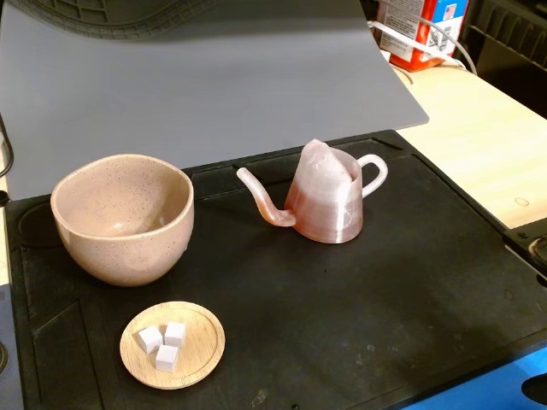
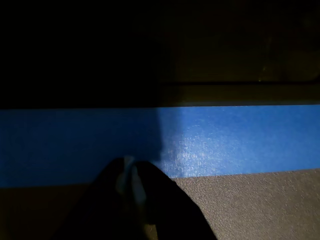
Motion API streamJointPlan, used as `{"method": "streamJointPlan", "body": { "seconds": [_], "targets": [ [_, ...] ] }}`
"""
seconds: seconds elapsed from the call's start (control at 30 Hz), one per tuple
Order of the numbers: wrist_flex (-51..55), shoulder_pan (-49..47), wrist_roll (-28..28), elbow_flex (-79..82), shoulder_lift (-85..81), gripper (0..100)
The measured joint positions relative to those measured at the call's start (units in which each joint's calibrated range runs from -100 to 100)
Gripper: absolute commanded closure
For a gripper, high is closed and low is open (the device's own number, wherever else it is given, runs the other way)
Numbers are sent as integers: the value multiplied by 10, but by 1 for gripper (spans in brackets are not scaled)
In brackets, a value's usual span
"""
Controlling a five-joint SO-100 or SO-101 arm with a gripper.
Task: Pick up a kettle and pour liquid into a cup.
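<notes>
In the fixed view the pinkish translucent kettle (image 1: pixel 329 201) stands upright on the black mat (image 1: pixel 385 299). Its thin spout (image 1: pixel 261 198) points left toward the cup and its loop handle (image 1: pixel 376 175) points right. The lower part of its body looks darker amber-brown, which may be the liquid. The speckled beige-pink cup (image 1: pixel 120 231) stands upright to the left, apart from the kettle. My gripper does not show in the fixed view. In the dark wrist view my gripper (image 2: pixel 131 175) rises from the bottom edge with its fingers together, holding nothing, over a blue strip (image 2: pixel 240 140).
A small round wooden dish (image 1: pixel 201 350) with three white cubes (image 1: pixel 162 346) sits in front of the cup. A grey sheet (image 1: pixel 214 85) lies behind the mat. A red-and-white carton (image 1: pixel 419 30) stands on the wooden table (image 1: pixel 479 145) at the back right.
</notes>
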Motion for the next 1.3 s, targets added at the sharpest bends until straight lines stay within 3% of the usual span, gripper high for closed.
{"method": "streamJointPlan", "body": {
  "seconds": [1.3],
  "targets": [
    [0,0,0,-8,1,100]
  ]
}}
